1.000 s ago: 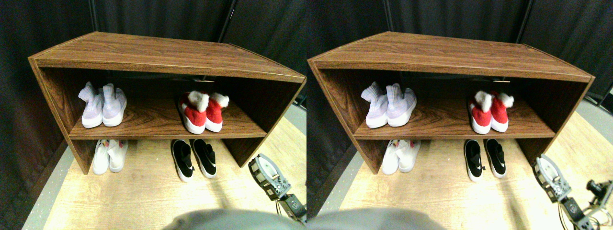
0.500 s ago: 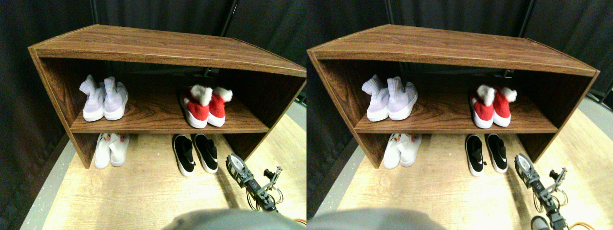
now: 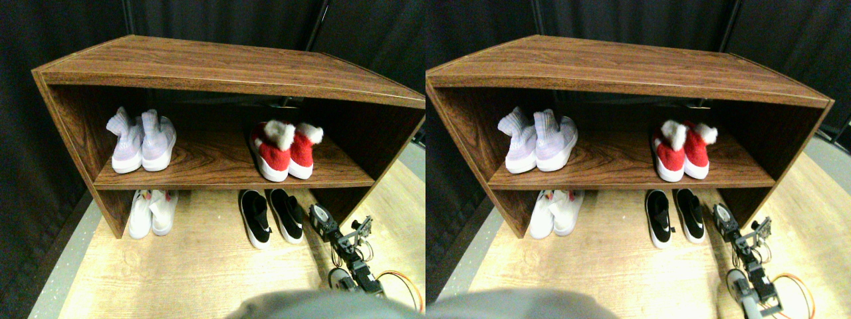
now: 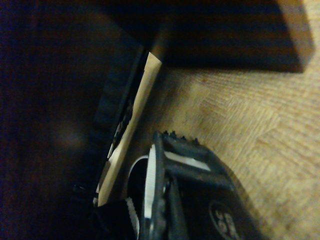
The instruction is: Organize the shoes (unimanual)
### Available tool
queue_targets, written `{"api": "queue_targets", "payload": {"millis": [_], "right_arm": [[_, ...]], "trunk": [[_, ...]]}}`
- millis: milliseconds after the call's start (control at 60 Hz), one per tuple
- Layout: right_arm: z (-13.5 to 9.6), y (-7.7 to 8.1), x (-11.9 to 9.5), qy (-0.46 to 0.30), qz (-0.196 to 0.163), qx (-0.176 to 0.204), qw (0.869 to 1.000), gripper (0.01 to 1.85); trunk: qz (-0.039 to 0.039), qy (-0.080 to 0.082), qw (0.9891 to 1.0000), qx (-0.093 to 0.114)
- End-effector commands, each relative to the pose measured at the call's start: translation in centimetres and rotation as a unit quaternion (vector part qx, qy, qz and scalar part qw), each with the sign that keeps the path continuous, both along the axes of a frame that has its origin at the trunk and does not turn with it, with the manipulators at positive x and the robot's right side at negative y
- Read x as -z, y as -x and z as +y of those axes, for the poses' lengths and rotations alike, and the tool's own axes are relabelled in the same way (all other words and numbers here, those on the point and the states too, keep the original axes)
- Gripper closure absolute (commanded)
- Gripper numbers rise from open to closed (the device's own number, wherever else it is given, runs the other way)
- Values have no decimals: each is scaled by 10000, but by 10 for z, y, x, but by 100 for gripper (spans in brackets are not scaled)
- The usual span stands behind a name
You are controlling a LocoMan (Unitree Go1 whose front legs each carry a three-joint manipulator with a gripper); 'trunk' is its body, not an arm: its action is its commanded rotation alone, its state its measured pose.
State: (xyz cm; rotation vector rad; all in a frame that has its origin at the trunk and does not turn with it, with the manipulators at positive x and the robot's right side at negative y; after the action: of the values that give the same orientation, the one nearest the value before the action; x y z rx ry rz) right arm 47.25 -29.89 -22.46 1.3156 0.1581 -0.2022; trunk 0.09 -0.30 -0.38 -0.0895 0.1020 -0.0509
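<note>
A wooden shelf unit stands on a light wood floor. On its middle shelf sit a lavender pair at one end and a red pair toward the other. On the floor under the shelf lie a white pair and a black pair, toes outward.

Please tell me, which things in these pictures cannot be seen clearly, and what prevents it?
- Right gripper: too small in the stereo pair view; jaw gap unclear.
- White shoes: heels hidden under the shelf board.
- Black shoes: in the wrist view, dark and blurred, partly covered by the jaw frame.
- Rack's right end: cut by the picture edge.
</note>
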Motion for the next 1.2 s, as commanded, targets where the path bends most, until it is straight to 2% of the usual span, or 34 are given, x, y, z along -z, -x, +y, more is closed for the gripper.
{"api": "queue_targets", "payload": {"millis": [17, 200, 267, 400, 617, 717, 767, 833, 950, 1083, 1200], "right_arm": [[3, -6, 5, 171, 12, 211, 9996, 180], [9, -17, 14, 242, 189, 292, 9991, 180], [13, -20, 17, 32, 285, 374, 9989, 180], [22, -22, 16, 31, 424, 442, 9981, 180], [34, -29, 18, 23, 437, 62, 9990, 180], [41, -26, 17, 187, 498, 58, 9986, 180], [45, -25, 15, 379, 458, -313, 9977, 180], [51, -22, 14, 114, 466, -441, 9979, 180], [61, -19, 11, 305, 336, -672, 9967, 180], [66, -16, 7, 315, 293, -734, 9964, 180], [64, -14, 6, 300, 318, -558, 9975, 180]], "trunk": [[-88, 102, 9999, -31], [-117, 162, 9997, -101], [-116, 177, 9997, -125], [-128, 218, 9995, -165], [-107, 264, 9993, -224], [-88, 276, 9993, -254], [-78, 287, 9992, -264], [-58, 295, 9992, -276], [-67, 307, 9991, -299], [-63, 318, 9990, -304], [-74, 314, 9990, -302]]}}
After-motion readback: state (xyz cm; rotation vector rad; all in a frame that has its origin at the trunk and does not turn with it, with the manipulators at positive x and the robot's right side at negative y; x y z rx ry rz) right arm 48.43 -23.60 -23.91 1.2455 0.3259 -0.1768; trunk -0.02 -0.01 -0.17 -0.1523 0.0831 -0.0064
